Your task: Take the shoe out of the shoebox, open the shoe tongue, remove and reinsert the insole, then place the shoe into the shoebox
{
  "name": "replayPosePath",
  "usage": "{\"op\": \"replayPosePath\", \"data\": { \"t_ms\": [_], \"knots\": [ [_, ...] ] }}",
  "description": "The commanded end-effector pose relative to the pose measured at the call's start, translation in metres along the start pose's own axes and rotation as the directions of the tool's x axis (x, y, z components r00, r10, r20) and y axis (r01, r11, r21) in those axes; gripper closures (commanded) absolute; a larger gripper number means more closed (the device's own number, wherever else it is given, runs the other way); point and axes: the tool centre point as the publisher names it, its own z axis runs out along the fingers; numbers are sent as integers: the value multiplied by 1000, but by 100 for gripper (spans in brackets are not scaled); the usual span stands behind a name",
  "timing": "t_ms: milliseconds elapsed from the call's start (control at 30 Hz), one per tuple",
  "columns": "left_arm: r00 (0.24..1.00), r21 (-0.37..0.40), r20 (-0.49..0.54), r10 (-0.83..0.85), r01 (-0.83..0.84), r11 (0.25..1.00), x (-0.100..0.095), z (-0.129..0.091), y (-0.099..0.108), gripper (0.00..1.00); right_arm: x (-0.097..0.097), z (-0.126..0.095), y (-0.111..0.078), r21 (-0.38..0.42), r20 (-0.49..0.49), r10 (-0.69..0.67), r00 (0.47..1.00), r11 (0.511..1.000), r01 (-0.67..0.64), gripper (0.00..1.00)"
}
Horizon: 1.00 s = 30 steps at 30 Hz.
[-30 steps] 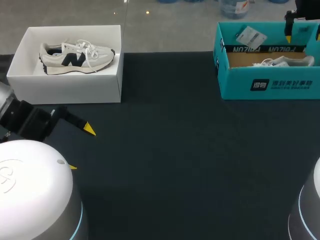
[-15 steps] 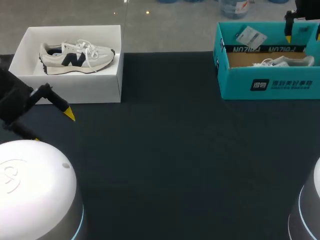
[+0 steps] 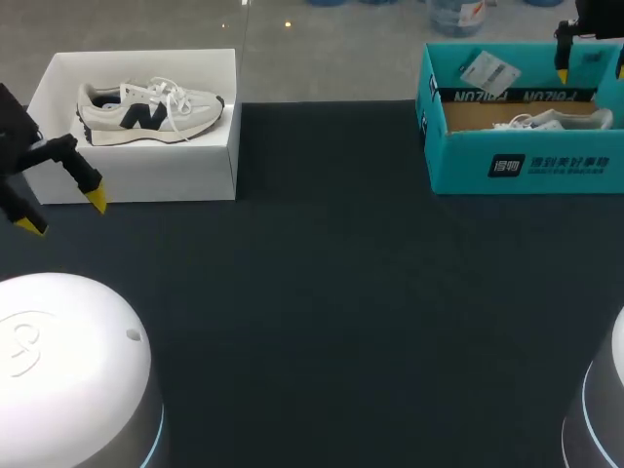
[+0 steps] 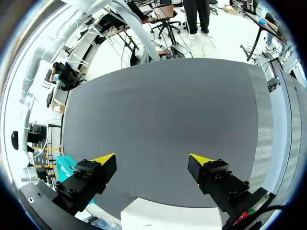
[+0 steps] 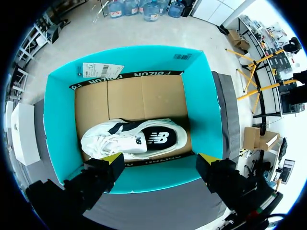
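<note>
Right hand (image 5: pixel 160 159), spread apart over the shoe (image 5: pixel 132 139) in the teal shoebox (image 5: pixel 211 120), could snag laces; left hand (image 3: pixel 62 213), also spread, may clip the white box (image 3: pixel 146 175)

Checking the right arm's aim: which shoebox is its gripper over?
The teal shoebox, with the right gripper open above its shoe; the white shoebox sits by the left gripper.

Dark, matte table (image 3: pixel 331 312)

Left gripper (image 3: pixel 62 213) hangs high at far left, fingers spread wide; right gripper (image 3: pixel 591 70) hangs far right, fingers likewise apart.
</note>
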Motion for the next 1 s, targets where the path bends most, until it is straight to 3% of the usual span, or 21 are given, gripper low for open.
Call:
{"op": "replayPosePath", "data": {
  "t_ms": [33,800,1000],
  "knots": [
    [993,45,-117,23,-17,999,0,-6,11,0,0,0,-1,-2,-1,0,1000,1000,0,0],
    [993,45,-117,23,-17,999,0,-6,11,0,0,0,-1,-2,-1,0,1000,1000,0,0],
    [979,-39,-187,82,-91,995,-7,-10,30,0,0,0,-1,-2,-1,0,1000,1000,0,0]
  ]
}}
